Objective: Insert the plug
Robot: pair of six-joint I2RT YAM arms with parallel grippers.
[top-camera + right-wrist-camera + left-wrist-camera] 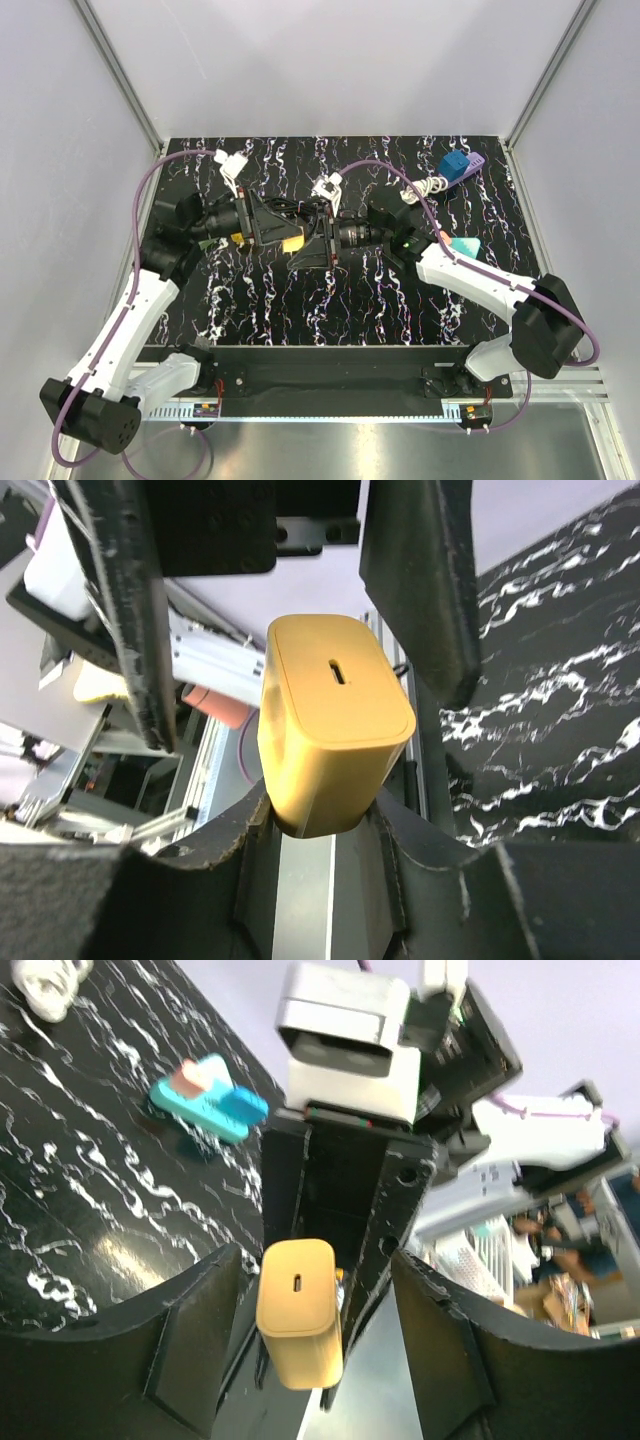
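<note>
The plug [292, 243] is a yellow rounded charger block with a small slot in its end face, held in the air above the middle of the mat. My right gripper [320, 815] is shut on the plug [330, 730], its fingers clamping both sides of the base. My left gripper [318, 1270] faces it from the other side and stands open around the plug [297, 1310], with a gap showing on each side. In the top view the left gripper [285, 238] and right gripper [305, 250] meet tip to tip.
A blue block [456, 165] with a white coiled cable [430, 186] lies at the back right of the black marbled mat [300, 310]. A teal piece [465, 245] sits beside the right arm; in the left wrist view, the teal piece [205, 1100] carries pink and blue parts.
</note>
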